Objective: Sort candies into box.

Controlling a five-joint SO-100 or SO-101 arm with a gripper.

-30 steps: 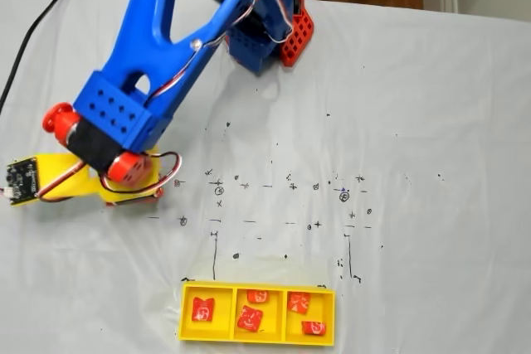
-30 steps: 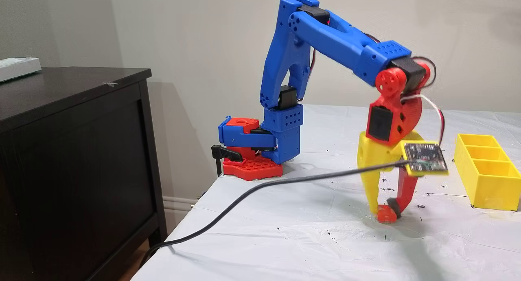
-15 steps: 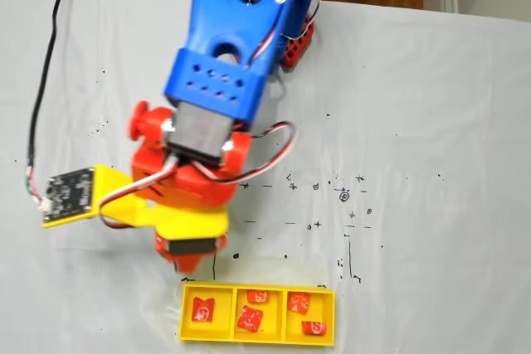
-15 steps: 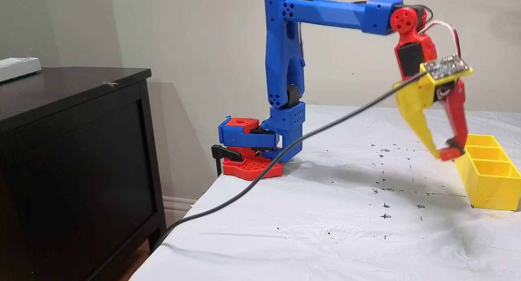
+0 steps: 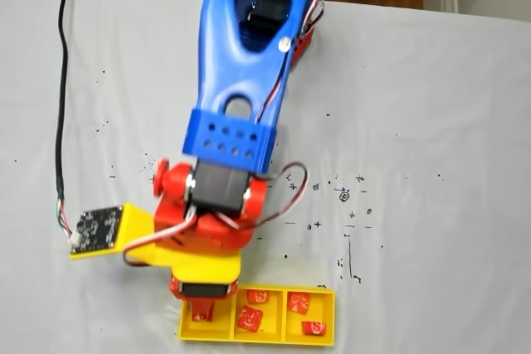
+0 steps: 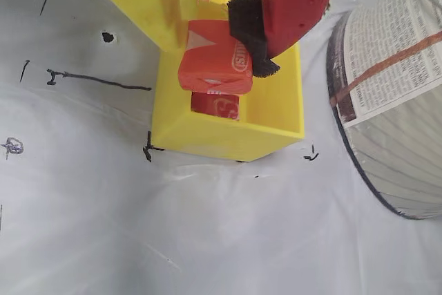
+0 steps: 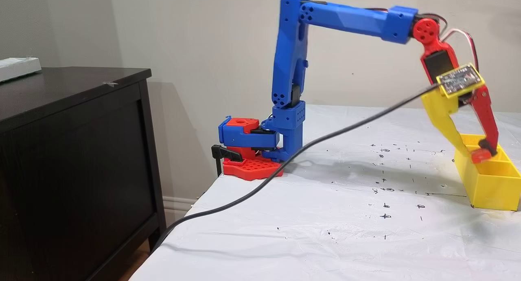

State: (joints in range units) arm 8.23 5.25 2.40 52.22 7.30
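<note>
candy (image 6: pixel 210 65) pinched between jaws, above box (image 6: pixel 228 136)

Soft, even indoor light fills both fixed views, bright on the white table cover (image 7: pixel 325 240) with no hard glare. The blue arm (image 7: pixel 346 18) throws a faint grey shadow on the cover at the far side. The wrist view is dimmer and greyer; the held candy (image 6: pixel 215 65) is fairly sharp (its print still smears), while the curved printed object (image 6: pixel 397 94) at right bends and softens near the edge.
</note>
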